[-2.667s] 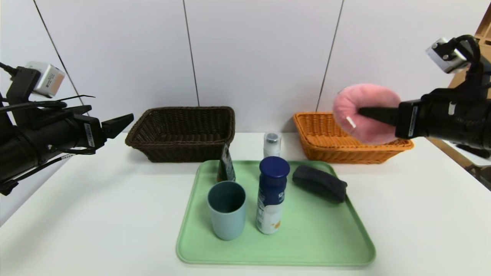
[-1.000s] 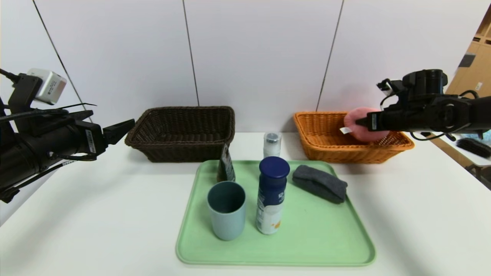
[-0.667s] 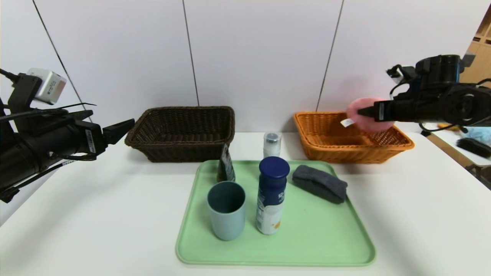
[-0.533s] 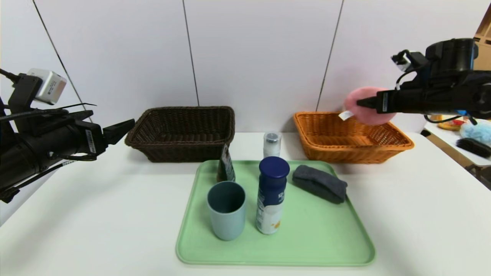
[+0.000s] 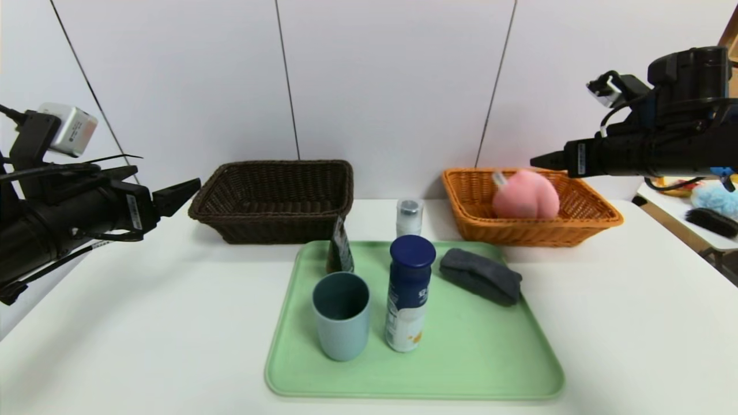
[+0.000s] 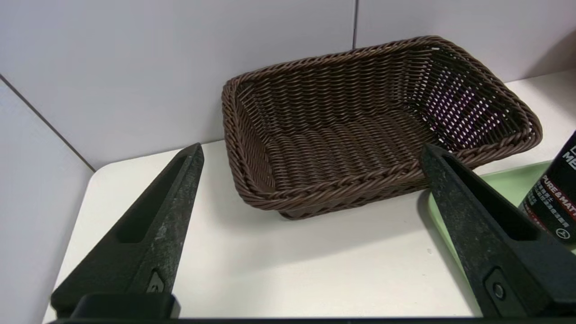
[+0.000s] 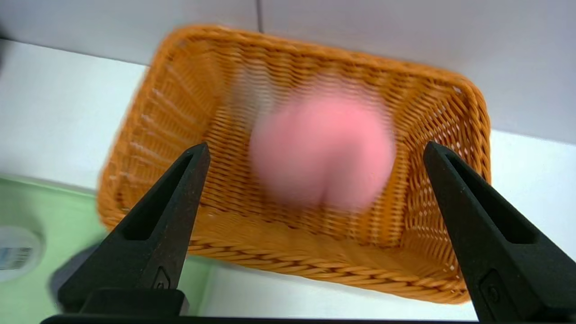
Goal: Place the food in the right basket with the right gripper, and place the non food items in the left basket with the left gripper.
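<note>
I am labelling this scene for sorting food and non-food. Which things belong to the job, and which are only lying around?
Job: plush peach in orange basket; navy-capped bottle, cup, grey cloth, black tube, grey-capped bottle, dark basket.

Lying about: green tray; blue fluffy thing and black object, side table.

Pale green tray (image 5: pixel 490 369) lying flat on the white table (image 5: pixel 144 334), rounded corners, low raised rim. Behind the tray, a grey panelled wall (image 5: pixel 392 86) with dark vertical seams. Far to the tray's right, a black brush (image 5: pixel 712 220) and a light blue fluffy thing (image 5: pixel 715 196) on a separate surface.
</note>
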